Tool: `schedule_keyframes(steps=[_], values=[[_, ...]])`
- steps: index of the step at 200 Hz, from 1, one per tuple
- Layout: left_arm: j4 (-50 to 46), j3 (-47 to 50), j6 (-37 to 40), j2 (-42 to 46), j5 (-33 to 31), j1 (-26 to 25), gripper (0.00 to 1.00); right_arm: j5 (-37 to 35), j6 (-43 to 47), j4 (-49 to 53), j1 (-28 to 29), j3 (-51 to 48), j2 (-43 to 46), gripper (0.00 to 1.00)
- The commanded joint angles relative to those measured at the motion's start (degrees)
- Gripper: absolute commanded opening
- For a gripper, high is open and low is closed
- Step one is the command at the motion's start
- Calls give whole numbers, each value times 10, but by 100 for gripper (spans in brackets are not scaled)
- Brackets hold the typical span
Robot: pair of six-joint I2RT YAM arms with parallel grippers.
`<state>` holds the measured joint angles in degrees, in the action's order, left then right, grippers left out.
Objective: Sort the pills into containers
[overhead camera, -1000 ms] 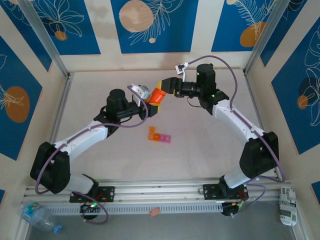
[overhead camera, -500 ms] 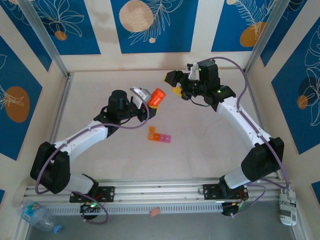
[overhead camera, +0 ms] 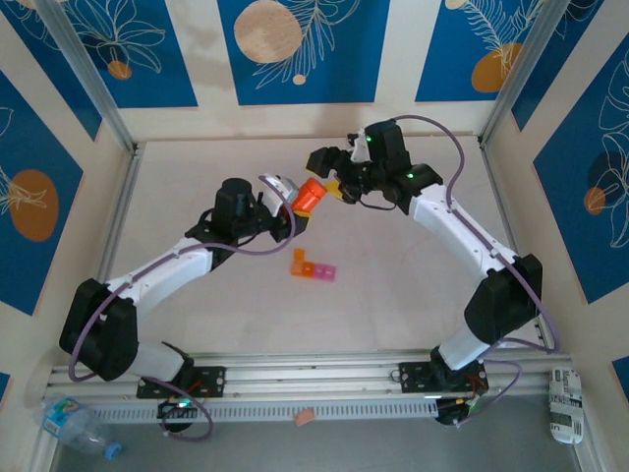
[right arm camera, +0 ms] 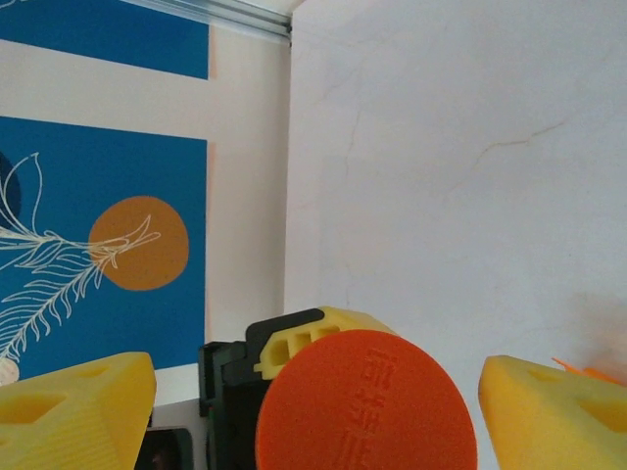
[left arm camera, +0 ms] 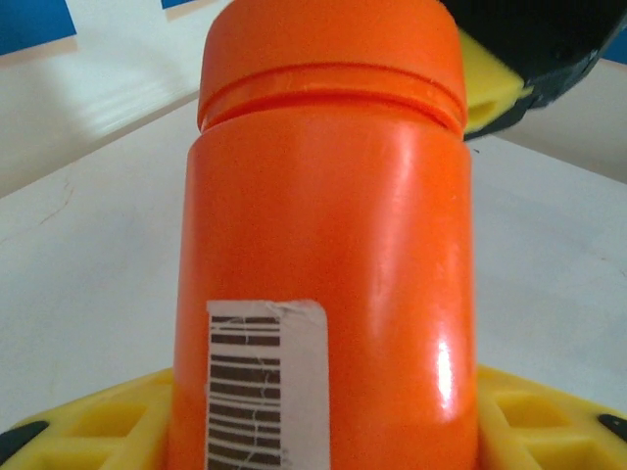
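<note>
We see the left gripper (overhead camera: pixel 292 197) pinching an orange bottle (left arm camera: pixel 323 245) low on its body and holding it over the table (overhead camera: pixel 413 285). Its yellow fingers (left arm camera: pixel 88 431) press on both sides of the bottle. The bottle has an orange cap (right arm camera: pixel 364 411) on it. A white label (left arm camera: pixel 265 382) is stuck on its side. The label has black bars like a shop code, and we can read no words on it. The cap has raised marks on its top, but we cannot read them.

The right gripper (overhead camera: pixel 330 175) is at the cap end of the bottle. Its yellow fingers (right arm camera: pixel 73 411) are spread wide, one on each side of the cap, with a gap on both sides. They hold nothing.

The containers (overhead camera: pixel 313 265) lie in the middle of the table, closer to the arm bases than both grippers and apart from them. They are a small L shape, three orange boxes and two pink ones joined up. We cannot tell if anything is inside them.

The walls have blue pictures (overhead camera: pixel 295 49) with orange circles and white leaves.
</note>
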<state>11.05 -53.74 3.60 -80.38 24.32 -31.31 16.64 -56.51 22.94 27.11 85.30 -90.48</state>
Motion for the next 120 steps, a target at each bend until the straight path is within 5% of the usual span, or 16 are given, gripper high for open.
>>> schedule_keyframes(steps=[1, 56, 98, 120], values=[[16, -21, 11, 3, 1, -7, 0, 1, 6, 16, 10, 16, -6, 82], [17, -22, 11, 1, 0, -9, 0, 2, 10, 9, 12, 0, -5, 73], [23, -21, 6, 2, -2, -9, 0, 7, 31, 8, 11, -2, -2, 46], [28, -20, -3, 4, 1, -9, 0, 16, 55, -10, 7, -12, 3, 40]])
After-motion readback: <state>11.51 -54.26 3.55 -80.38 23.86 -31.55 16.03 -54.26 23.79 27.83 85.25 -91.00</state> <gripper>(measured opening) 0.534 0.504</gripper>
